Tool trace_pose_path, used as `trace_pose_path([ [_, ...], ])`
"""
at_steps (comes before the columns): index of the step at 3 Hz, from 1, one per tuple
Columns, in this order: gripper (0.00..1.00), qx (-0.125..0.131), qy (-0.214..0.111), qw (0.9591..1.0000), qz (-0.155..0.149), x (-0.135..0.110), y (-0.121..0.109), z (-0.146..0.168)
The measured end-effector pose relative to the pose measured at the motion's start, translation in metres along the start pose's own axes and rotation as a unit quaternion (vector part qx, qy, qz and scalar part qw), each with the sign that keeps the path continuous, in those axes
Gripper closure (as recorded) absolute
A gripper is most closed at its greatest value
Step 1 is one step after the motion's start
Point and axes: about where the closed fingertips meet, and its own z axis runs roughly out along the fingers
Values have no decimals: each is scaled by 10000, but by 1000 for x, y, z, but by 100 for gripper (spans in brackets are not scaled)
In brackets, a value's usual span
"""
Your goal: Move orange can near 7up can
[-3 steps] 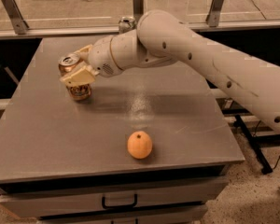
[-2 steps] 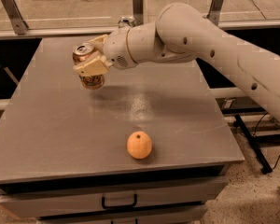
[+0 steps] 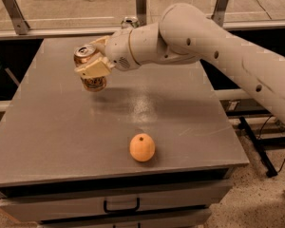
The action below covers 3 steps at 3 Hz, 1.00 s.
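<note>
Gripper clamps orange can, now lifted off grey table, closer to 7up can; railing behind 7up can.

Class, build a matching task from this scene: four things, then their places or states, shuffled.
1 orange can
2 7up can
3 orange fruit
4 gripper

A at the table's far edge, behind the arm
B lying near the front edge
C shut on a can, over the table's left half
D held tilted between fingers

Pairs: 1-D, 2-A, 3-B, 4-C.
</note>
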Motion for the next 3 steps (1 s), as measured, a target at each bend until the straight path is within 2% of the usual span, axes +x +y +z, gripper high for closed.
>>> trace_pose_path([
  [1, 100, 374, 166, 9988, -256, 3, -35, -18],
  [2, 100, 965, 191, 9941, -448, 14, -99, -48],
  [3, 100, 1411, 381, 9882, -465, 35, -161, -66],
])
